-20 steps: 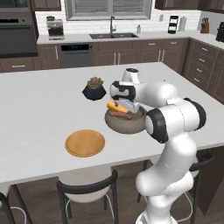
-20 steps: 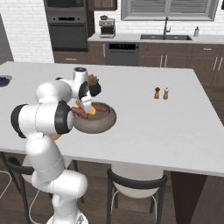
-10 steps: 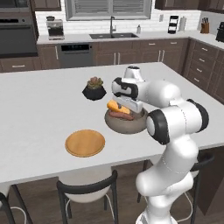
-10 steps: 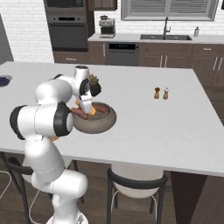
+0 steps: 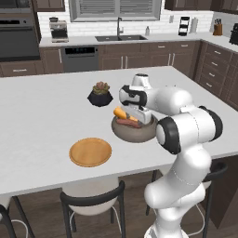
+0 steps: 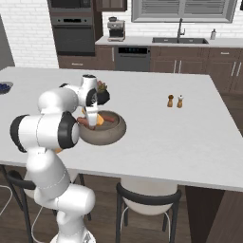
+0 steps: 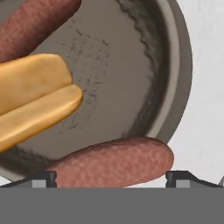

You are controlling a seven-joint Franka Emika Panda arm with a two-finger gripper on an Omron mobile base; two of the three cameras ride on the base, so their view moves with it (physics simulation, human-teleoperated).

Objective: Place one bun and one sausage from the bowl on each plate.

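Observation:
The grey-brown bowl (image 5: 135,134) (image 6: 108,135) sits mid-counter and holds an orange-tan bun (image 5: 120,113) (image 6: 98,122) (image 7: 37,103) and reddish-brown sausages (image 5: 129,123) (image 6: 107,118). My gripper (image 5: 137,116) (image 6: 92,115) (image 7: 112,178) points down into the bowl, open. In the hand view its fingertips (image 7: 43,178) stand on either side of one sausage (image 7: 114,162) lying by the bowl's rim (image 7: 177,65); a second sausage (image 7: 35,22) lies beyond the bun. A flat orange-brown wooden plate (image 5: 90,152) lies bare on the counter, left of the bowl and nearer the front edge.
A dark pot with a plant (image 5: 100,94) stands just behind the bowl. Salt and pepper shakers (image 6: 174,101) stand to the right. A small bowl of blue berries (image 6: 4,87) sits at the counter's far left edge. Stools (image 5: 90,204) line the counter's near side.
The hand has barely shifted over the bowl and its jaws have stayed open; the bun, the sausages and the plate lie where they were.

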